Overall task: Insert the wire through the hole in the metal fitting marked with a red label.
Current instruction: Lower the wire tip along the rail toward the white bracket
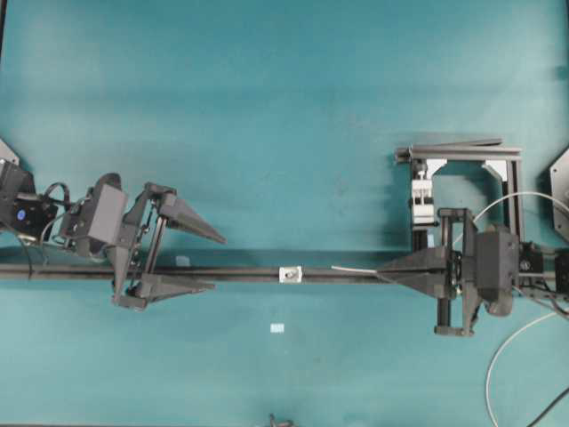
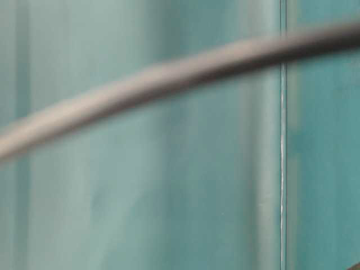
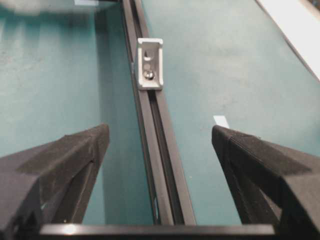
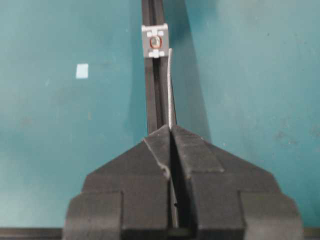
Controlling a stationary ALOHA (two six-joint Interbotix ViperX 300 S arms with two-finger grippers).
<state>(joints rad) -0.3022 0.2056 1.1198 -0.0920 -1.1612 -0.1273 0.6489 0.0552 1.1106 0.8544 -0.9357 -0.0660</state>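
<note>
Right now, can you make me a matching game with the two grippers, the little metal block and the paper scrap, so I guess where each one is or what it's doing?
Things:
1. left gripper
2. right gripper
3. fitting
4. paper scrap

States:
A. lies alone on the teal table
B. jaws shut on the wire
C. sits on the black rail
D. jaws wide open, one on each side of the rail

Pairs: 1-D, 2-B, 3-C, 4-A
</note>
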